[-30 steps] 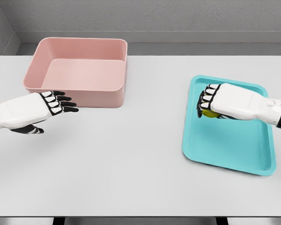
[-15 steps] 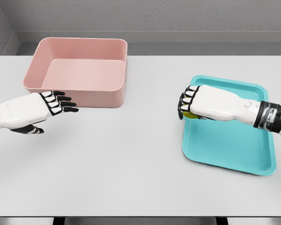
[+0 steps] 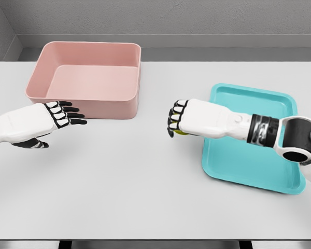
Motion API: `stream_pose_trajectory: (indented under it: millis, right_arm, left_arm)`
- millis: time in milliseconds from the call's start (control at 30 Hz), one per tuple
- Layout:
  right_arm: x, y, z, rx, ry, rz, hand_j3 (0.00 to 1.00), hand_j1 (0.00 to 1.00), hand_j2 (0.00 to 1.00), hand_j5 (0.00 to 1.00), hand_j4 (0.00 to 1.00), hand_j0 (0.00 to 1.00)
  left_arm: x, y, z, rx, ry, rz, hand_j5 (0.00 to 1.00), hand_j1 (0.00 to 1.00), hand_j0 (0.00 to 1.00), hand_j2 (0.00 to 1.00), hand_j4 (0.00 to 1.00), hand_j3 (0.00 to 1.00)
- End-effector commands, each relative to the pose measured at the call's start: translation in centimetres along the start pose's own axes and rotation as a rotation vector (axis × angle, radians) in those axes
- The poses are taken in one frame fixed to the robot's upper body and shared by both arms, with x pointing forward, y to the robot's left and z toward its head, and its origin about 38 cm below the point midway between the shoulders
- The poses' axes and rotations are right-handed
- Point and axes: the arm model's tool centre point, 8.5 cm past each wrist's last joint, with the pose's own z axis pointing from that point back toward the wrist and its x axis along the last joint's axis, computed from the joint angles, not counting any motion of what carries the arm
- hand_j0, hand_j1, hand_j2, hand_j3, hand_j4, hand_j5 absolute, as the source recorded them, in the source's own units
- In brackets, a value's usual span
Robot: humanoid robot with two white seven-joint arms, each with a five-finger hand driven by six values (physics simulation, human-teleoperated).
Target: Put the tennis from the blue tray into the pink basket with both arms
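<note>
My right hand (image 3: pixel 177 119) is curled around the yellow-green tennis ball (image 3: pixel 181 133), of which only a sliver shows under the fingers. Hand and ball are above the bare table, left of the blue tray (image 3: pixel 254 161) and right of the pink basket (image 3: pixel 88 78). The tray holds nothing else that I can see. My left hand (image 3: pixel 67 115) hovers in front of the basket's near wall with its fingers stretched out flat and nothing in them.
The basket stands at the table's back left, its inside bare. The tray lies at the right side of the white table (image 3: pixel 135 181). My right forearm (image 3: pixel 264 129) stretches across the tray's upper half.
My right hand has carried the ball leftward, off the tray and out over the table. The left hand has stayed where it was.
</note>
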Motion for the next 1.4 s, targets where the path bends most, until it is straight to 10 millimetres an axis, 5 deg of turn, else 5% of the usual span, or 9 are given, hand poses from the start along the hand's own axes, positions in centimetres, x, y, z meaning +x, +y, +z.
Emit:
stream_pose_trajectory:
  millis: [0, 433, 1000, 1067, 1200, 1367]
  right_arm:
    - [0.9, 0.6, -1.1, 0.005, -0.031, -0.009, 0.44, 0.44, 0.44, 0.44, 0.44, 0.44]
    - [3.1, 2.3, -4.9, 0.041, -0.104, -0.002, 0.44, 0.44, 0.44, 0.44, 0.44, 0.44]
    - [3.3, 5.1, -6.0, 0.105, -0.106, -0.037, 0.47, 0.47, 0.47, 0.47, 0.47, 0.47]
    - [3.4, 5.1, -6.0, 0.105, -0.108, -0.039, 0.57, 0.57, 0.57, 0.57, 0.57, 0.57]
    - [3.4, 5.1, -6.0, 0.103, -0.109, -0.043, 0.92, 0.92, 0.92, 0.92, 0.92, 0.92]
    - [3.3, 5.1, -5.9, 0.102, -0.105, -0.044, 0.99, 0.99, 0.99, 0.99, 0.99, 0.99]
  left_arm:
    - [0.0, 0.1, 0.0, 0.003, 0.001, 0.003, 1.00, 1.00, 1.00, 1.00, 1.00, 1.00]
    - [-0.1, 0.0, 0.1, 0.000, 0.002, 0.002, 1.00, 1.00, 1.00, 1.00, 1.00, 1.00]
    - [0.0, 0.0, 0.1, -0.001, 0.002, 0.003, 1.00, 1.00, 1.00, 1.00, 1.00, 1.00]
    - [0.0, 0.0, 0.1, 0.001, 0.002, 0.003, 1.00, 1.00, 1.00, 1.00, 1.00, 1.00]
    - [0.0, 0.0, 0.0, 0.002, 0.000, 0.003, 1.00, 1.00, 1.00, 1.00, 1.00, 1.00]
    - [0.0, 0.0, 0.0, 0.003, 0.002, 0.003, 1.00, 1.00, 1.00, 1.00, 1.00, 1.00]
